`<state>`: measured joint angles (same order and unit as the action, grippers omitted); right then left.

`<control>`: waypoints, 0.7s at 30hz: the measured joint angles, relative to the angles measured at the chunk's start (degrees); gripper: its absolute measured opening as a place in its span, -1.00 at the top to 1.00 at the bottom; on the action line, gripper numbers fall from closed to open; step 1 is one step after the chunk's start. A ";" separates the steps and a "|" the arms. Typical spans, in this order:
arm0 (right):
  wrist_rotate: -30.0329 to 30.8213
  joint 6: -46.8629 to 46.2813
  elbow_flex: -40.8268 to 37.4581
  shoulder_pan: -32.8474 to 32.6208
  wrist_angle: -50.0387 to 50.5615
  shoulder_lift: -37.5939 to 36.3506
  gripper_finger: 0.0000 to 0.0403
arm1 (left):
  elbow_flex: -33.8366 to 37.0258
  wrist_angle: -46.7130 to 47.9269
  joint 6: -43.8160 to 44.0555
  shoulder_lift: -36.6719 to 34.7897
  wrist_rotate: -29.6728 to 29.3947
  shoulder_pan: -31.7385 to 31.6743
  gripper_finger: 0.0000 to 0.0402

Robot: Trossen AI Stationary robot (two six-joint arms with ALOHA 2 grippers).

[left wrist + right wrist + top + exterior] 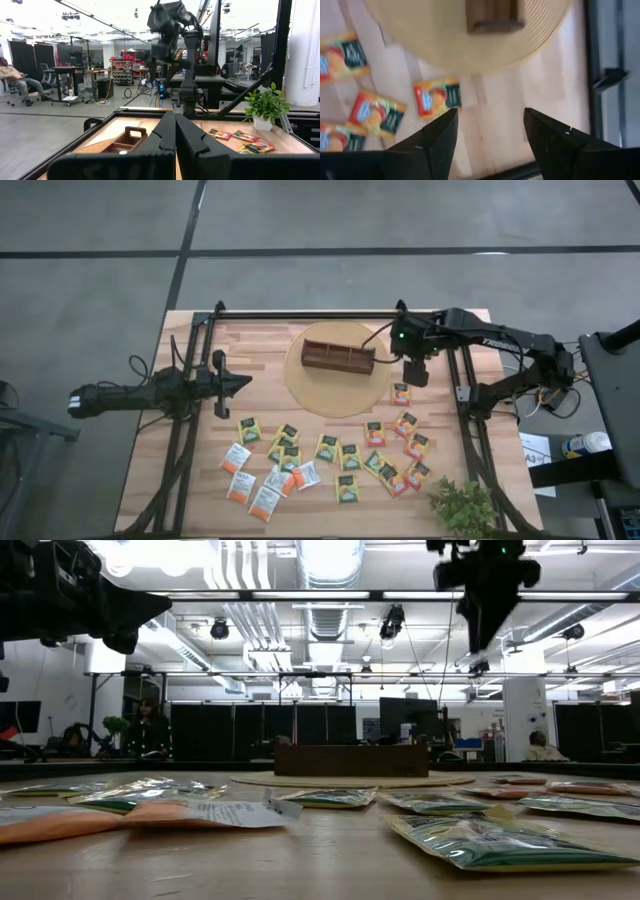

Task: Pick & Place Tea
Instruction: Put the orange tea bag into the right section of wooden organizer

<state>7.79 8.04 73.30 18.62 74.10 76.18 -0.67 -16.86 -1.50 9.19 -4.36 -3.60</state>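
Several tea packets lie flat across the near half of the wooden table, white-and-orange ones on the left, yellow-green and orange-red ones to the right; in the low view they show as tea packets. My right gripper hangs open, pointing down, above bare table off the right end of the brown tray. One orange-red packet lies just near of it, apart from the fingers. My left gripper waits shut and level over the table's left side.
The tray sits on a round tan mat. A small potted plant stands at the near right corner. Black frame rails run along the table's left, right and far sides. People sit in the room beyond the table.
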 joint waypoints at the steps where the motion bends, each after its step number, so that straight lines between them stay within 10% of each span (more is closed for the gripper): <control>1: -0.67 0.57 -1.24 0.63 -0.13 0.00 -0.12 | 0.00 0.00 0.00 0.00 -0.02 0.00 1.00; 21: -11.49 8.10 -19.26 4.05 -18.72 0.59 -0.12 | 0.00 0.00 0.02 0.00 0.00 -0.01 1.00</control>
<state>-3.70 16.14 54.04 22.68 55.38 76.77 -0.67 -16.86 -1.48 9.19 -4.36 -3.60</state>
